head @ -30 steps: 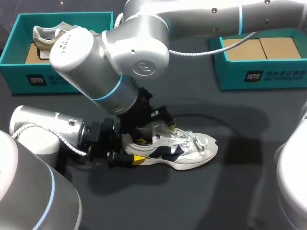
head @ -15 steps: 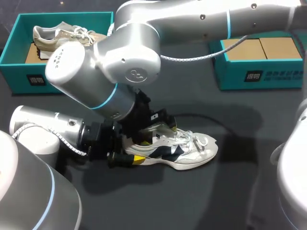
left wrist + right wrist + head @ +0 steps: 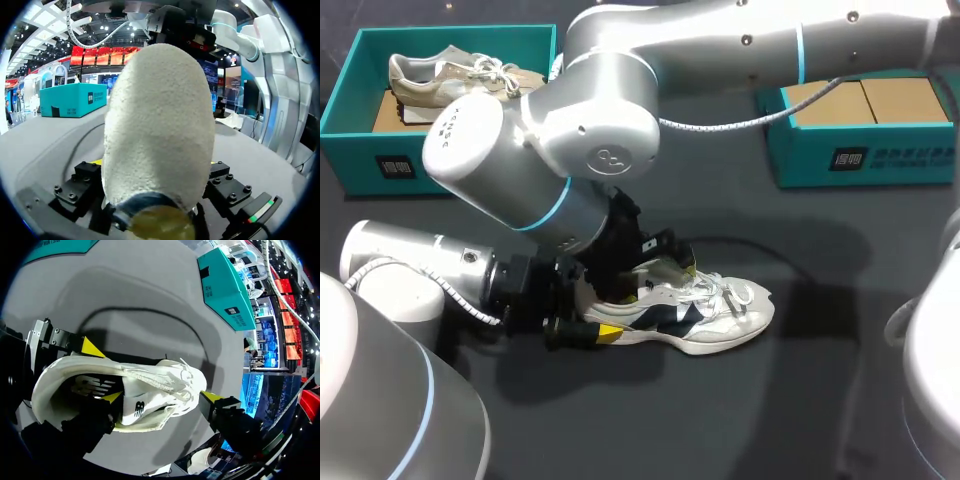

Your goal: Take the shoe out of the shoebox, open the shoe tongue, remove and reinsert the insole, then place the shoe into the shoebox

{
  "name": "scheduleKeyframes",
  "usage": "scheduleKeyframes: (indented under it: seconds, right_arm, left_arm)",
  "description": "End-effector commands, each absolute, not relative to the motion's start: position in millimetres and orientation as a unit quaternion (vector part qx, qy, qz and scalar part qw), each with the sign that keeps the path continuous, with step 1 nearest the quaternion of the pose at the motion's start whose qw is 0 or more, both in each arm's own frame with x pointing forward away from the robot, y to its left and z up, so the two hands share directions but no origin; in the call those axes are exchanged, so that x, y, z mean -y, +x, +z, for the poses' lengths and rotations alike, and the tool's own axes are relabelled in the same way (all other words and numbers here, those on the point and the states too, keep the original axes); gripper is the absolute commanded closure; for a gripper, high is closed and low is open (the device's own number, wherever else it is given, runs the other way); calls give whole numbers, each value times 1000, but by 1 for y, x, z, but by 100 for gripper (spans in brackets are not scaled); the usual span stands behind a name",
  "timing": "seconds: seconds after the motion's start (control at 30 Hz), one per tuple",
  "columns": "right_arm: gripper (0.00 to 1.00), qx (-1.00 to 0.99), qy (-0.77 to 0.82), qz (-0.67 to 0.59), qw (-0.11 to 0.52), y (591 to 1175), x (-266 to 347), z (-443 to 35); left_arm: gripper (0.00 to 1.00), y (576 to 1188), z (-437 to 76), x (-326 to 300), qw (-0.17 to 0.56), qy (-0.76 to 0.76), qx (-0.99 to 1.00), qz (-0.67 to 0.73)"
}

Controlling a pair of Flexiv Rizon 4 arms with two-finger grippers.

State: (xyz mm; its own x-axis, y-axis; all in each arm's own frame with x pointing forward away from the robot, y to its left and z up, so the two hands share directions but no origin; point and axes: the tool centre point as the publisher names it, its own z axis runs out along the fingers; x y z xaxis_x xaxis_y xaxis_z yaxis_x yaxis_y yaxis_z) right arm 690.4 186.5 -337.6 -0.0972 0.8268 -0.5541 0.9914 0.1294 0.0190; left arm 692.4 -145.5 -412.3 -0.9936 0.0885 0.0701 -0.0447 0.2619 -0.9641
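Looks like tongue-opening: left gripper (image 3: 598, 325) clamps the shoe (image 3: 720, 315) by its heel, right gripper (image 3: 161, 397) gapes wide over the tongue (image 3: 150, 375); next, peel it back.

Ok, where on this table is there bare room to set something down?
Bare dark tabletop lies on the near side of the white-and-navy sneaker, and between its toe and the right-hand teal cardboard shoebox. Crowded at the heel: left gripper clamps it, right gripper over the opening.

White shoe (image 3: 712, 312) with navy side panels; teal shoebox (image 3: 865, 160); beige second shoe (image 3: 440, 76); dark grey tabletop (image 3: 770, 420).
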Motion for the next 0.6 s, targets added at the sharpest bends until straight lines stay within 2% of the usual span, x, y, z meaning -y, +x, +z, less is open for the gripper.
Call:
scheduleKeyframes:
  seconds: [0.03, 0.07, 0.1, 0.17, 0.53, 0.6]
  right_arm:
    - [21, -582, 761, -132, 255, 684, -179, -335]
    - [25, -581, 762, -131, 255, 684, -178, -334]
    - [38, -579, 763, -130, 256, 684, -177, -333]
    - [51, -577, 764, -128, 257, 683, -176, -331]
    - [65, -566, 774, -133, 252, 683, -174, -319]
    - [73, -563, 780, -128, 242, 683, -172, -319]
  left_arm:
    - [100, 691, -413, 146, 54, -13, 792, 608]
    - [100, 691, -413, 146, 54, -13, 792, 608]
    - [100, 691, -413, 146, 54, -13, 792, 608]
    - [100, 691, -413, 146, 54, -13, 792, 608]
    - [100, 691, -413, 146, 54, -13, 792, 608]
    - [100, 691, -413, 146, 54, -13, 792, 608]
